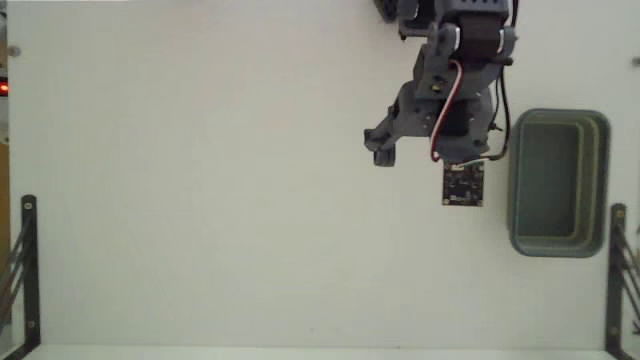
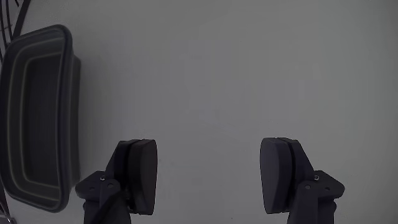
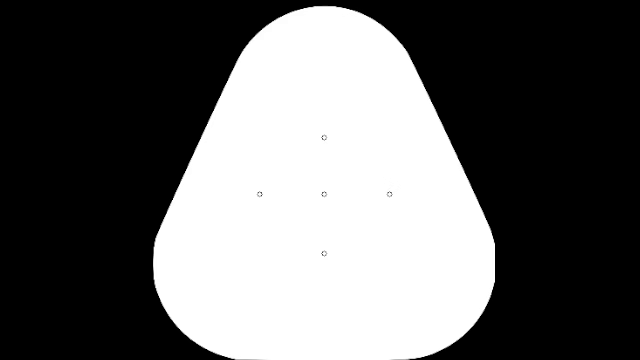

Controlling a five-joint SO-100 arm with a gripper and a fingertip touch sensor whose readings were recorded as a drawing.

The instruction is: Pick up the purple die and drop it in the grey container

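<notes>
In the wrist view the tool (image 2: 208, 177) stands wide apart, its two fingers (image 2: 140, 177) holding nothing, only bare counter (image 2: 217, 74) between them. One grey container (image 1: 558, 183) sits at the right in the fixed view, just beside the arm (image 1: 450, 90). No purple die shows in either view.

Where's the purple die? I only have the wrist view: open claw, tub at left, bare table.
Observer: Fixed view shows no die either, not on the table and not in the grey container. The arm could be hiding it.
Operator: What does the arm cover?
Observer: The patch just left of the container. A small black circuit board shows at the arm's lower end.
Operator: Anything else?
Observer: Black brackets at both bottom corners of the fixed view.
</notes>
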